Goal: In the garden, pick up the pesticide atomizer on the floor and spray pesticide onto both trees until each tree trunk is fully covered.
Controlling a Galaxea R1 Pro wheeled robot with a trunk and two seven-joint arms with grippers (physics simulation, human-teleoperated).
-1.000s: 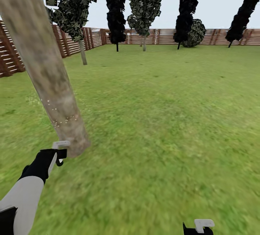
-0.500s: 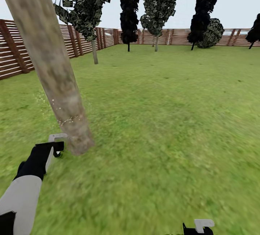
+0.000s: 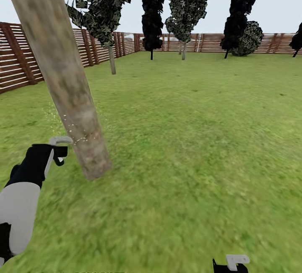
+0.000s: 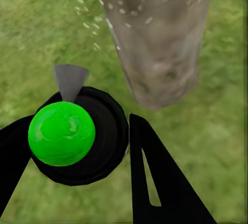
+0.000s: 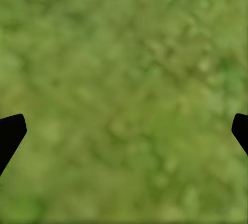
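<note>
Grass floor point(image 3: 188, 159) spreads out ahead of me in the head view, running to the brown slatted fence point(image 3: 16, 65) that closes the garden along its far and left edges. A thick grey-brown tree trunk point(image 3: 63, 75) leans up from the grass close in front of my left arm, and whitish pesticide point(image 3: 79, 138) specks dot its lower bark and hang as faint mist just beside it. My left gripper point(image 3: 58, 151) sits just beside the trunk's lower part, with its own pale bracket pointing toward the bark. My right gripper point(image 3: 230, 264) hangs low over the grass, well apart from the trunk. Thin dark conifers point(image 3: 152, 12) stand near the far fence.

From the left wrist view, my left gripper point(image 4: 77, 157) is clenched on the pesticide atomizer point(image 4: 62, 133): its bright green round body sits in a black ring between my black fingers point(image 4: 155, 182), its grey nozzle aimed at the tree trunk point(image 4: 155, 33). White pesticide point(image 4: 124, 7) flecks cover the bark and drift over the floor point(image 4: 36, 38).

From the right wrist view, my right gripper point(image 5: 124, 131) is spread wide and grasps nothing; its dark fingertips point(image 5: 10, 131) frame the blurry green floor point(image 5: 124, 79).
</note>
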